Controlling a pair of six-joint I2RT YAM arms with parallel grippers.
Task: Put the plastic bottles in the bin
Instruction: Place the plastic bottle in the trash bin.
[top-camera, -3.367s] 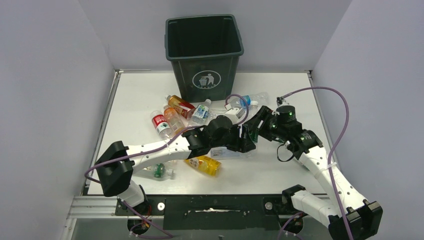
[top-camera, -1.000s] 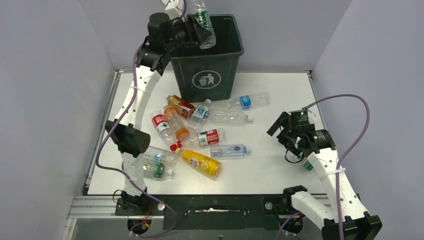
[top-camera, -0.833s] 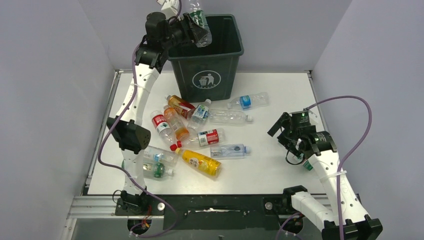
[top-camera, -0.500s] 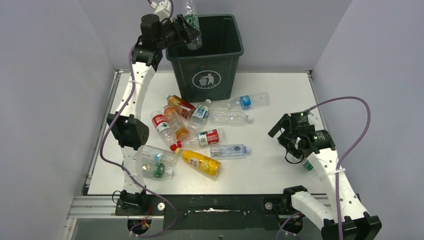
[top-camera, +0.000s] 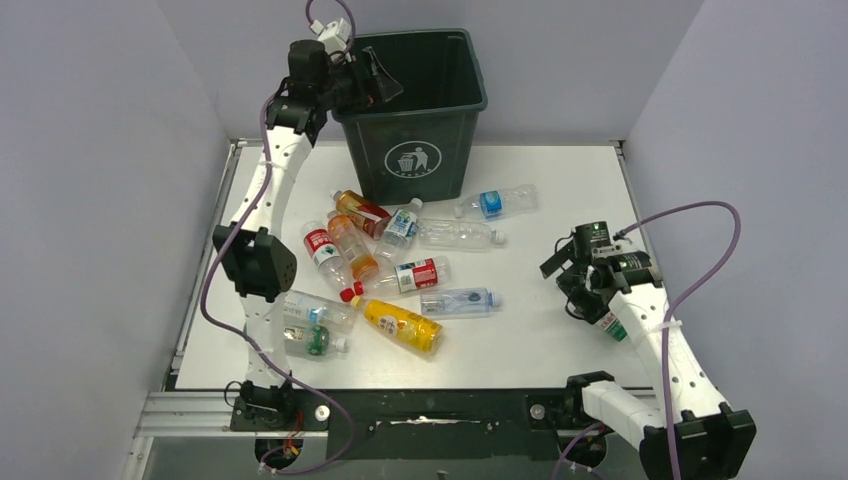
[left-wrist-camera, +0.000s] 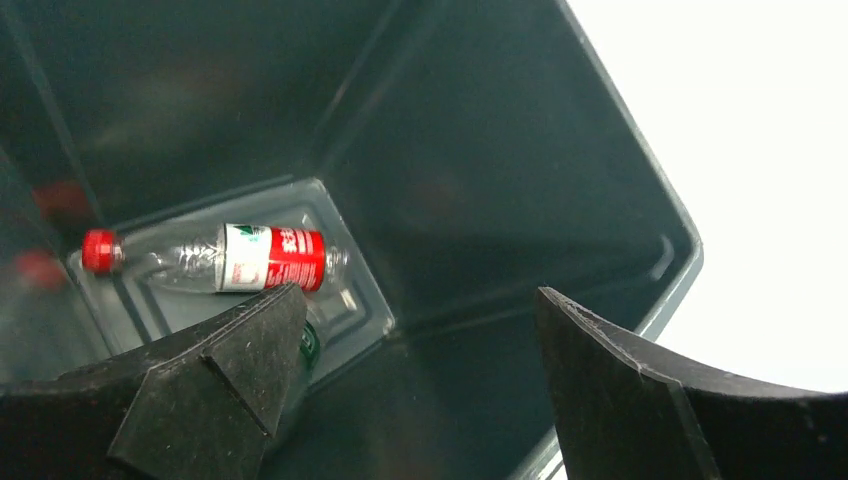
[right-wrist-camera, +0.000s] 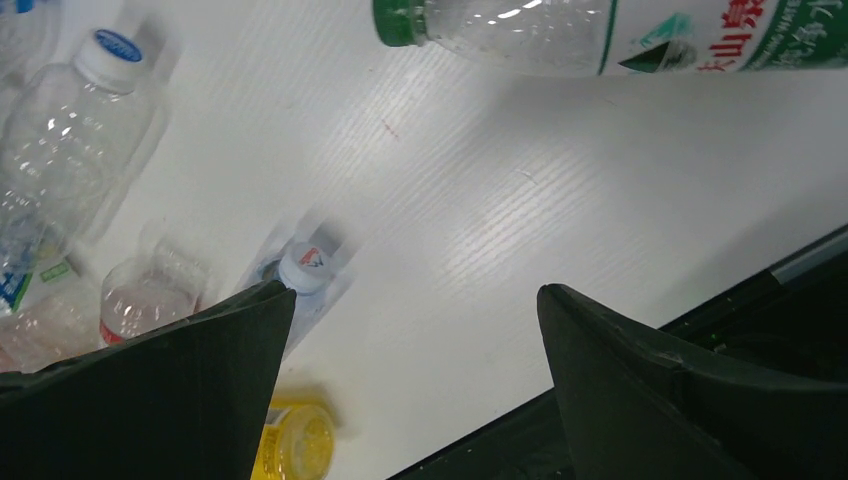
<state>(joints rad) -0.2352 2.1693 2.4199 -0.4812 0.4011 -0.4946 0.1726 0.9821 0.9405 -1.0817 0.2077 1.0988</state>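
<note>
A: Left arm, status?
B: The left gripper (top-camera: 378, 84) hung over the left rear rim of the tall dark green tapered plastic bin (top-camera: 445, 125). Its jaws were spread wide with nothing between them.

A: What was in the bin?
B: The left wrist view showed one clear plastic bottle with a red label and red cap (left-wrist-camera: 225, 258) lying flat on the bin floor. A green patch (left-wrist-camera: 309, 343) showed just behind the near finger, but I could not tell what it was.

A: Right arm?
B: The right gripper (right-wrist-camera: 415, 292) was low over the right part of the white table (top-camera: 560, 180), jaws wide and empty. In its wrist view, a clear bottle with a green cap and green-and-white label (right-wrist-camera: 600, 30) lay just beyond the fingers.

A: What was left on the table?
B: A cluster of small clear plastic bottles (top-camera: 415, 275) lay on their sides in front of the bin. A green-labelled bottle (top-camera: 405, 326) at the front left was nearest the arm bases. The blue-labelled bottle (top-camera: 492, 202) lay near the bin's right front corner. All of these were well apart from both grippers.
</note>
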